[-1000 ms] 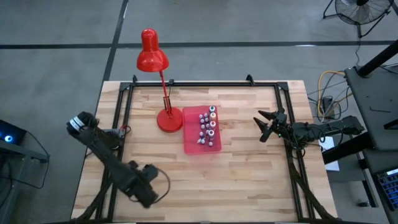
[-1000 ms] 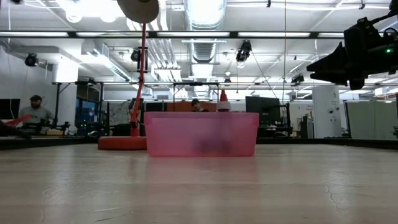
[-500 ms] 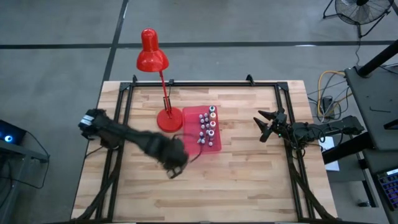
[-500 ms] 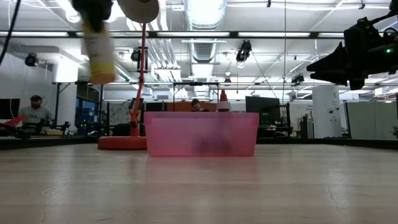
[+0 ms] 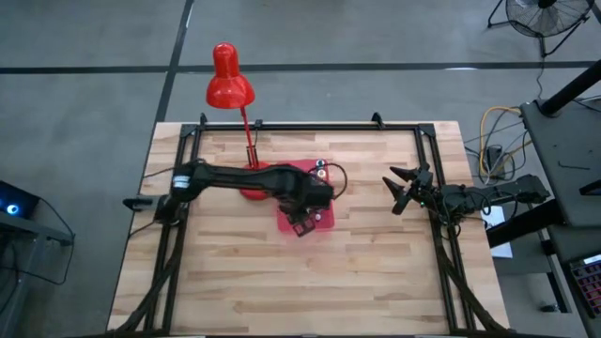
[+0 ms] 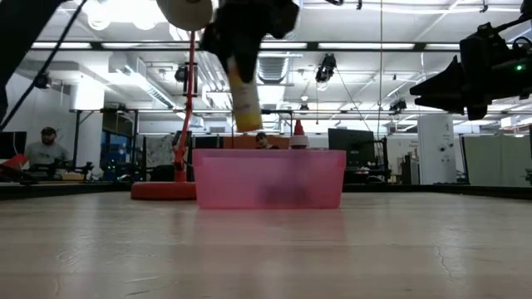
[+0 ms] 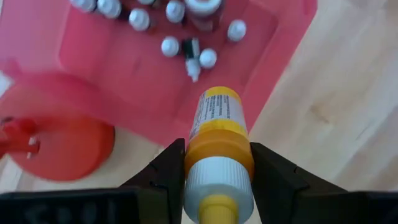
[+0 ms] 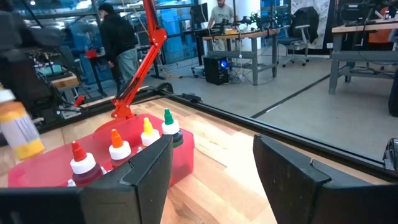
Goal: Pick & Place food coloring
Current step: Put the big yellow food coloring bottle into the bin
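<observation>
Left gripper [image 5: 302, 223]: extended across the table [image 5: 376, 272] and positioned above the near end of the pink tray [image 5: 285, 222]. The 2 fingers [image 7: 163, 174] are clamped on the yellow bottle [image 7: 217, 152] of food coloring, 1 finger on each side of its orange band. In the left wrist view the white collar and yellow tip of the bottle face the camera, and the labelled body extends forward past the fingertips.

In the low view the yellow bottle [image 6: 244, 98] hangs clear above the tray rim [image 6: 268, 152], not touching it.

Below and ahead of the left gripper, inside the tray [image 7: 87, 74], stand the remaining small bottles [image 7: 170, 45], most with white caps, grouped toward the tray's far end. The tray wall nearest the gripper lies directly under the held bottle.

The right wrist view shows 4 of the tray bottles in a row with red, orange, yellow and green tips [image 8: 119, 147], and the yellow bottle [image 8: 18, 129] above the tray's other end.

The red lamp [image 5: 231, 89] stands with its base [image 7: 68, 146] just beside the tray, on the side away from the right arm.

Right gripper [image 5: 402, 191]: raised near the table's right edge, well apart from the tray, pointing toward it. Its fingers [image 8: 134, 177] are spread apart and hold nothing.
</observation>
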